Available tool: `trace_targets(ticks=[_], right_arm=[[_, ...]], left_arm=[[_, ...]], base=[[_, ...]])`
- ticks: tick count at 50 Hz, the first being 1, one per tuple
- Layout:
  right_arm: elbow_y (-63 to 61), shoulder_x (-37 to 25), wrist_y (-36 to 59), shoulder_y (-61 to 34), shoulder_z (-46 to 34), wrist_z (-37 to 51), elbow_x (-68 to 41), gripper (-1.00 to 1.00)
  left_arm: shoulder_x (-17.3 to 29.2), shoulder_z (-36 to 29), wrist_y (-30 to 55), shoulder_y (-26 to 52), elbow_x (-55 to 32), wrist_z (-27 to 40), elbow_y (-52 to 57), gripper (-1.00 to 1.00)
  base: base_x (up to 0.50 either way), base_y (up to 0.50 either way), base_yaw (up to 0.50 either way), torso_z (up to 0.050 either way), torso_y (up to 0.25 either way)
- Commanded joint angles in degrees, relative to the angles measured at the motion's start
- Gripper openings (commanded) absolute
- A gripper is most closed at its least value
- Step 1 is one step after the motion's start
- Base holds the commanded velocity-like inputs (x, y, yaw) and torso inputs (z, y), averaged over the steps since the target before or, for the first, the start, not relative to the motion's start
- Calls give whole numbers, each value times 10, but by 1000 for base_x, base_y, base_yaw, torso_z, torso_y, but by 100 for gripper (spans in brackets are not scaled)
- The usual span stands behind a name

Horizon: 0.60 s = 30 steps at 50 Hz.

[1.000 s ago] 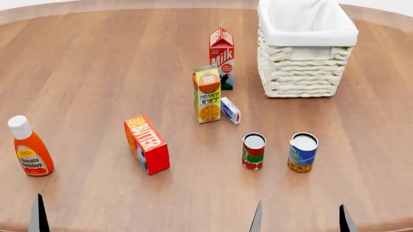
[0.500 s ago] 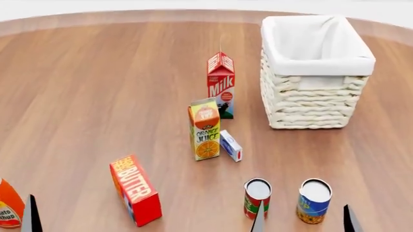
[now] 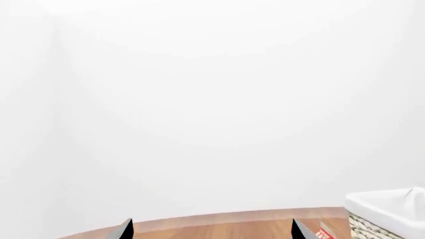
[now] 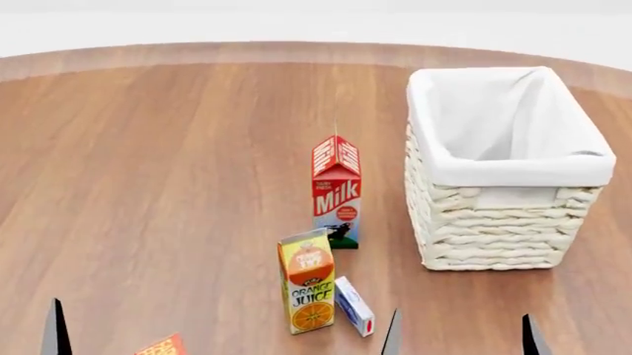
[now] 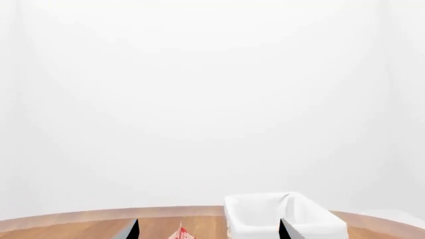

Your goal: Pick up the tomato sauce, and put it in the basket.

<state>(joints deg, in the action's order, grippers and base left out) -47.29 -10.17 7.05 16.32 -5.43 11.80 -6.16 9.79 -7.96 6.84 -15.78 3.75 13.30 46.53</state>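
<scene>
The tomato sauce is out of view in all three current views. The basket [image 4: 513, 171], cream wicker with a white cloth lining, stands at the right of the head view; it also shows in the right wrist view [image 5: 265, 219] and the left wrist view [image 3: 388, 209]. My right gripper [image 4: 461, 340] is open at the bottom edge, near side of the basket, holding nothing. My left gripper [image 3: 212, 233] is open too, with only one fingertip [image 4: 56, 333] showing in the head view at the bottom left.
A milk carton [image 4: 337, 192] stands left of the basket. Nearer are an orange juice carton [image 4: 308, 285] and a small white-blue box [image 4: 353, 305]. A corner of the butter box [image 4: 163, 346] peeks in at the bottom. The round wooden table's far edge [image 4: 296, 52] curves across the back.
The head view has swung upward: everything slid down the picture. Both cans and the ketchup bottle have dropped out of view, and the butter box is nearly gone. The gripper tips hold their places.
</scene>
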Motion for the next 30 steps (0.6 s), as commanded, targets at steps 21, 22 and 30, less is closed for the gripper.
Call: trace_targets(ticks=[21,22,30], right_arm=[[12,-12,-24,-2,-4,16,-8,100],[7,-14,-25,4,-2,18,-4,100],[-23,-66,-8,56,37,-7,-46,100]], left_arm=[[13,-11,4,9,1,17,-13,100],[13,-14,4,9,5,17,-16,100],[15,-14,7,18,11,25,-27,100]], base=[[416,0,0,0,0],[0,0,0,0,0],[0,0,0,0,0]])
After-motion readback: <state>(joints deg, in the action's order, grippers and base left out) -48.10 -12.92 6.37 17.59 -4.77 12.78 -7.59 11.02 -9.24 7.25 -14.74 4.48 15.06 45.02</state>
